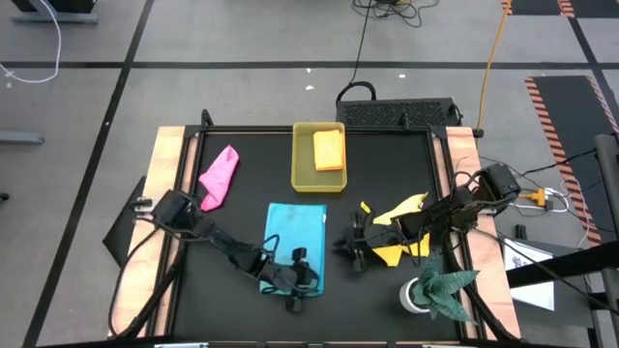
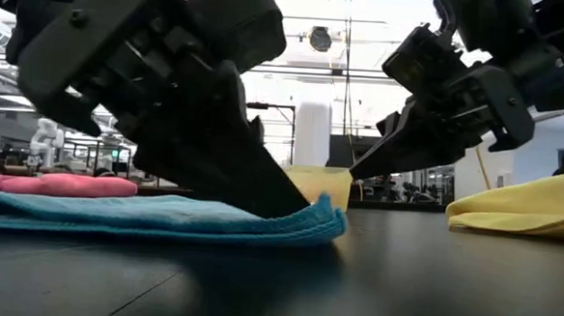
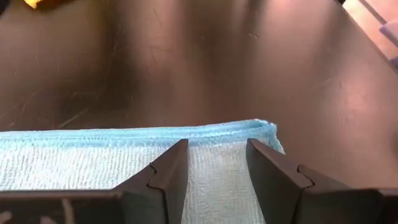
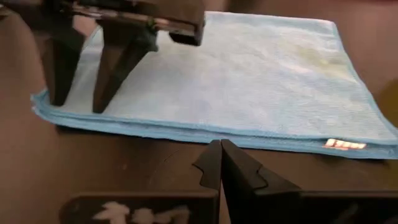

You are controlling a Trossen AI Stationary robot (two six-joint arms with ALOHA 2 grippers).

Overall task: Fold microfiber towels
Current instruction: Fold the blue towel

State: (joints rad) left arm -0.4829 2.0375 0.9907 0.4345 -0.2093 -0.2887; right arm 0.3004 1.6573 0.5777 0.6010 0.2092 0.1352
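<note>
On the black worktop [image 1: 251, 155], seen from the high view, the light blue towel [image 1: 300, 232] lies flat near the middle. The left end effector [image 1: 293, 281] sits on its near edge. The right end effector [image 1: 348, 247] rests just beside the towel's right edge, in front of the crumpled yellow towel [image 1: 398, 232]. The pink towel [image 1: 219, 177] lies bunched at the far left. The orange towel [image 1: 329, 150] lies folded in the yellow tray [image 1: 303, 174]. A potted plant [image 1: 433, 288] stands at the near right.

In the low view, the left end effector [image 2: 289, 209] presses its tips down onto the blue towel's doubled edge, and the right end effector [image 2: 359, 172] hangs just above the worktop.

In the left wrist view, its fingers [image 3: 176, 171] stand apart, planted on the blue cloth, gripping nothing.

In the right wrist view, the right end effector [image 4: 221, 158] is fully closed and empty, pointing at the towel's edge.
</note>
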